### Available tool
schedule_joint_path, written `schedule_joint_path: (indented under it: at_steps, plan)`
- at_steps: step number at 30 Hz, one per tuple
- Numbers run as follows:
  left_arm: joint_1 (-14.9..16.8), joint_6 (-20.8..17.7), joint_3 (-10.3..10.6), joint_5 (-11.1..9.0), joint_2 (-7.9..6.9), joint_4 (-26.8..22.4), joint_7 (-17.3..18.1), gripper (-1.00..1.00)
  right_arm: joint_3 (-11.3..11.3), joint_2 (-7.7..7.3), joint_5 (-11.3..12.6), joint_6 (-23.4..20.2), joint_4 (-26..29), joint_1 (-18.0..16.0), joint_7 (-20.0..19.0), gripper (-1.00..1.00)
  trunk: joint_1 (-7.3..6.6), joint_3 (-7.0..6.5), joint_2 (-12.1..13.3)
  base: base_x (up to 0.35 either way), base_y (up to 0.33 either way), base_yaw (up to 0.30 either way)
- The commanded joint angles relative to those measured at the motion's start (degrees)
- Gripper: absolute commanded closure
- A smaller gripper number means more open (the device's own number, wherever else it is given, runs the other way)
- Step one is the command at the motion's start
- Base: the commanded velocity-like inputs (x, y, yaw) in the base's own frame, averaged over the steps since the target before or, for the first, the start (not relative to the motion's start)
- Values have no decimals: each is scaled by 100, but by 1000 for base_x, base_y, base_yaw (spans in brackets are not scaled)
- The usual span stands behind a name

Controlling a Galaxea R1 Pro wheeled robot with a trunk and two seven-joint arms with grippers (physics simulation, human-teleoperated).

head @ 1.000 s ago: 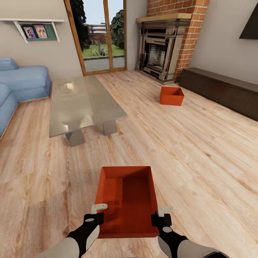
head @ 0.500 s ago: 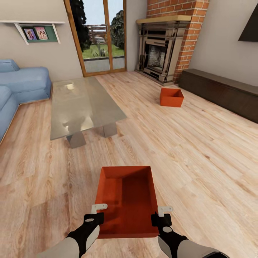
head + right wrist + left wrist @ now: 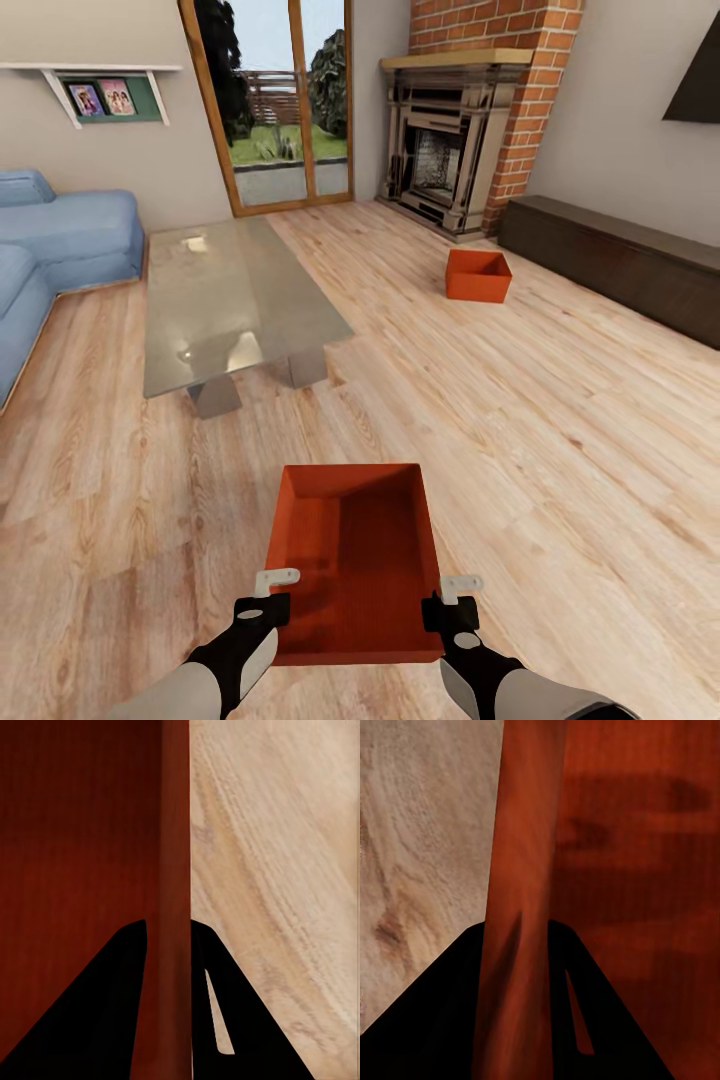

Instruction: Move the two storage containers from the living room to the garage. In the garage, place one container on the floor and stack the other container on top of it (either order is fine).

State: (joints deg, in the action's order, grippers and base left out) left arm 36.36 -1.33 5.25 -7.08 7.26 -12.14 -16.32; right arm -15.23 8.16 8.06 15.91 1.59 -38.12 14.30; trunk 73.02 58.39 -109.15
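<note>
Both grippers point(image 3: 272, 598) point(image 3: 447, 602) clamp near container point(image 3: 355, 570) side walls.

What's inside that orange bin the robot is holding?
Nothing shows inside the held bin: just its ribbed orange bottom and shadows. The left hand and right hand clamp its side walls. The floor directly beneath it is hidden.

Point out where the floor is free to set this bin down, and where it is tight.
Free: the wood floor between the held bin, clamped on both sides by the left gripper and right gripper, and the second bin. Tight: the strip between the glass table and the sofa.
</note>
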Motion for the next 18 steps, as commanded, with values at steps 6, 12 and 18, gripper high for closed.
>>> schedule_joint_path:
  at_steps: [6,12,18]
  plan:
    - [3,-17,-15,-62,-5,-9,-47,100,-68,1,117,43,-9,-3,3,100,-133,-105,241,0,0,0]
    - [3,-17,-15,-64,-5,-15,-47,100,-68,1,117,43,-9,-3,3,100,-265,-212,481,0,0,0]
    - [3,-17,-15,-65,-46,-14,-47,100,-68,2,117,54,-9,-3,3,100,-397,-320,722,0,0,0]
